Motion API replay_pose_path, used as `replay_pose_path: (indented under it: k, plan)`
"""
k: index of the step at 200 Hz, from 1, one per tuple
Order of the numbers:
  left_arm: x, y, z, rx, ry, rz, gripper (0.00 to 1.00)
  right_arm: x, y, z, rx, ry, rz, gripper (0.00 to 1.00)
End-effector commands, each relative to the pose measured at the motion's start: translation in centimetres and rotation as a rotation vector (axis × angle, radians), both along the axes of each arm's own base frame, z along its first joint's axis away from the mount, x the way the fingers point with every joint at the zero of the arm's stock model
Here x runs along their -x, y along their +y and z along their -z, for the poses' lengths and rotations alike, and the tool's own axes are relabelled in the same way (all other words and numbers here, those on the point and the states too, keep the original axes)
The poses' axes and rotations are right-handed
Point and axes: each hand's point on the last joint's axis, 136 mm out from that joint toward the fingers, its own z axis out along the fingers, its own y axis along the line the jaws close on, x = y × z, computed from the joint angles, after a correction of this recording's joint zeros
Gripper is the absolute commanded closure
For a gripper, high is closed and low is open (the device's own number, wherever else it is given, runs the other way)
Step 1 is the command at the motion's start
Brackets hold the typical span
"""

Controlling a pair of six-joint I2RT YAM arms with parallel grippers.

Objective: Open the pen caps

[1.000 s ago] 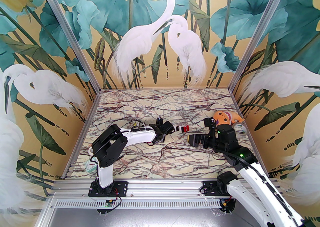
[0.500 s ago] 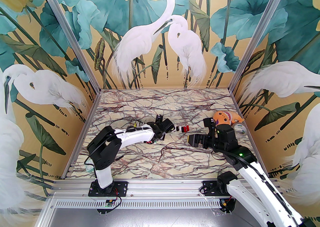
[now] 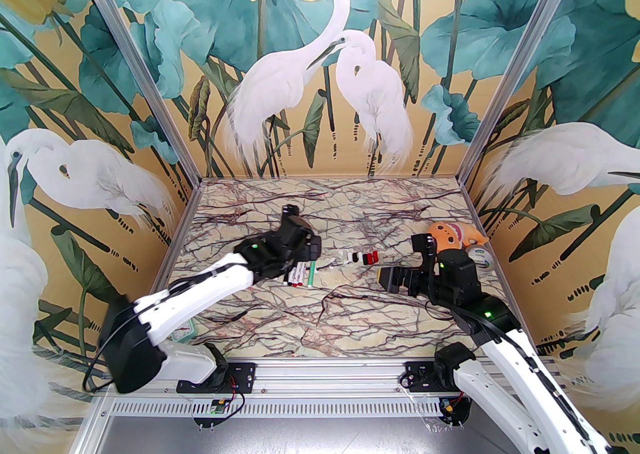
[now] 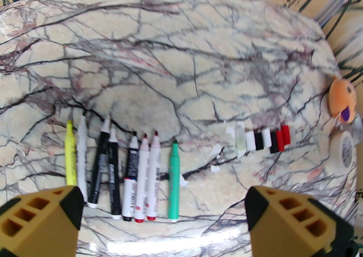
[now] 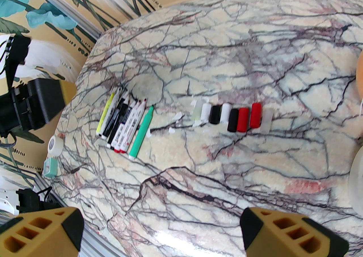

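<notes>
The pen caps (image 4: 263,139) lie off their pens in a short row on the marble table (image 3: 320,327): pale green, white, black and red ones. They also show as the caps (image 3: 361,258) (image 5: 229,115). Left of them lie several uncapped markers (image 4: 127,173) side by side, tips pointing away: yellow, white, black, red-tipped and green (image 3: 300,276) (image 5: 124,125). My left gripper (image 4: 164,222) (image 3: 300,247) hovers open over the markers, holding nothing. Right of the caps, my right gripper (image 5: 160,233) (image 3: 400,262) stands open and empty.
An orange plush toy (image 3: 450,234) and a tape roll (image 3: 481,258) sit at the right edge behind my right arm. A small teal object (image 5: 51,166) and a white tape roll (image 5: 55,145) lie near the left front corner. Small white scraps (image 4: 217,151) lie between markers and caps.
My left gripper has gone from nearly shut beside the caps to wide open, and the arm has swung left and back over the markers, uncovering them. The right arm has barely moved.
</notes>
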Motion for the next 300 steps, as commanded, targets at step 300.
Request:
replay_pose_path:
  k: [300]
  plan:
    - [-9.5, 18.9, 8.6, -0.092, -0.471, -0.114, 0.0, -13.0, -13.0, 3.0, 0.603, -0.358, 0.617, 0.01]
